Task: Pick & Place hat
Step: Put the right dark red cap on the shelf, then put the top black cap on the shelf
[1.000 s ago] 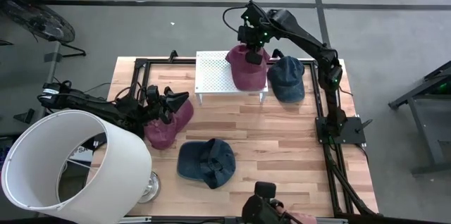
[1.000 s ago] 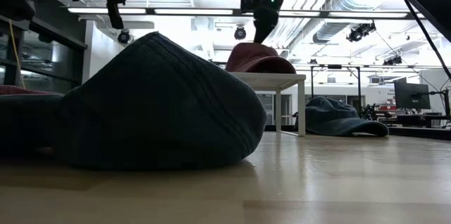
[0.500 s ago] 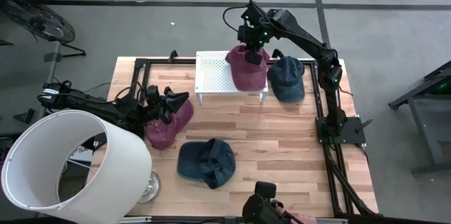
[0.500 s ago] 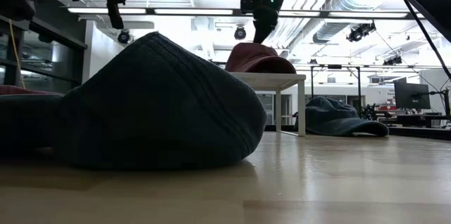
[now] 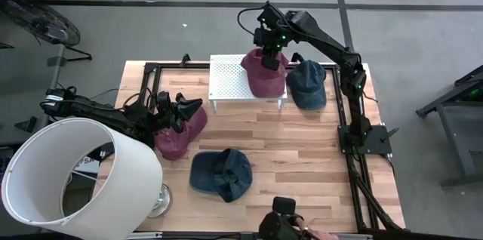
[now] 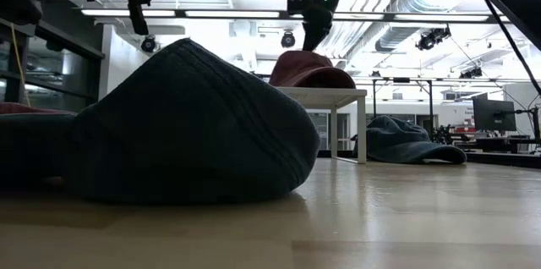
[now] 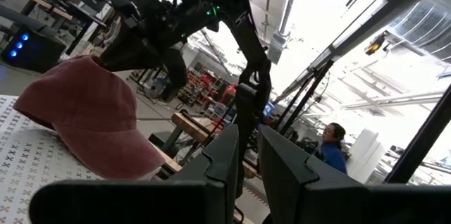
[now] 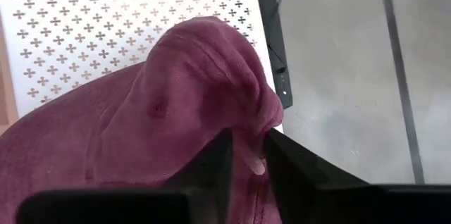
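Observation:
A maroon hat (image 5: pixel 264 74) lies on the white perforated stand (image 5: pixel 230 78) at the table's far side, with its brim over the stand's near right corner. My right gripper (image 8: pixel 248 157) hangs over the hat's far end (image 6: pixel 315 42), pointing steeply down. Its fingers are a little apart, with a ridge of the hat's cloth and a pale tag between them. My left gripper (image 5: pixel 189 106) waits at the table's left, above a second maroon hat (image 5: pixel 181 130). Its fingers (image 7: pixel 248 150) stand a narrow gap apart with nothing between them. My right gripper comes from above, slanting down, at the far edge of the hat's crown (image 8: pixel 243 122). Its fingers stand on either side of a raised fold of cloth. I cannot tell whether they touch it. The hat rests on the stand.
A blue hat (image 5: pixel 220 173) lies near the table's front middle and fills the low view (image 6: pixel 186 125). Another blue hat (image 5: pixel 307 83) lies right of the stand. A large white lampshade (image 5: pixel 75 176) covers the near left corner. A black frame (image 5: pixel 349 119) runs along the table's right edge.

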